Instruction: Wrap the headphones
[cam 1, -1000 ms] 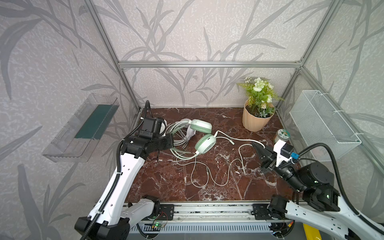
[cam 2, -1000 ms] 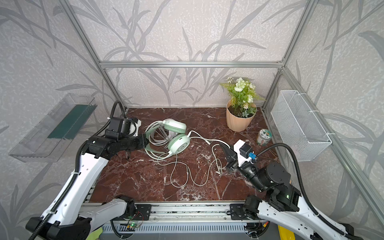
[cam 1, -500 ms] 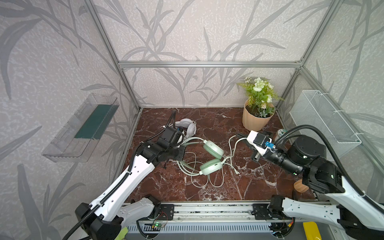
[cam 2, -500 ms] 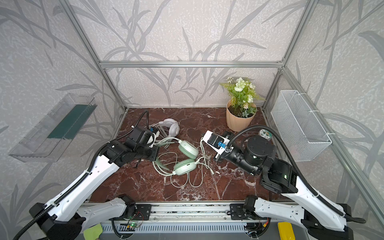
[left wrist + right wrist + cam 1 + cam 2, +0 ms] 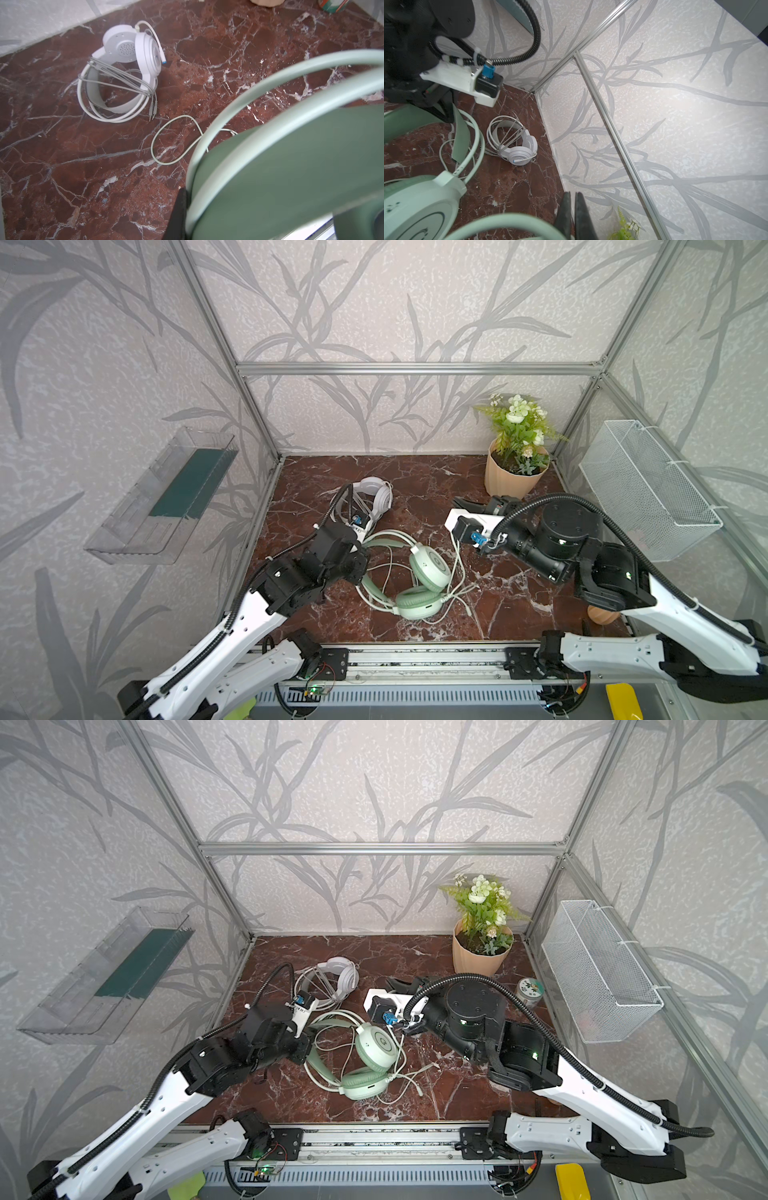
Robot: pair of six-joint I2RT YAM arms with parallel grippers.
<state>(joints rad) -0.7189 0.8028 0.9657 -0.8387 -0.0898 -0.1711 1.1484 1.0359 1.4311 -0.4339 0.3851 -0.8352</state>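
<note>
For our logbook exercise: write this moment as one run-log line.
left gripper: shut on mint headset | right gripper: shut | white headset: wrapped

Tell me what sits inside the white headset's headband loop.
Several grey cable strands stretch across the opening of the white headset, with bare marble floor showing between them. In a top view the left arm's black hose covers part of that loop.

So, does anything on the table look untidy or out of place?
Yes. The green headphones in the middle have their cable lying in loose tangled loops on the table, while the white headphones at the back have theirs wound around the headband.
</note>
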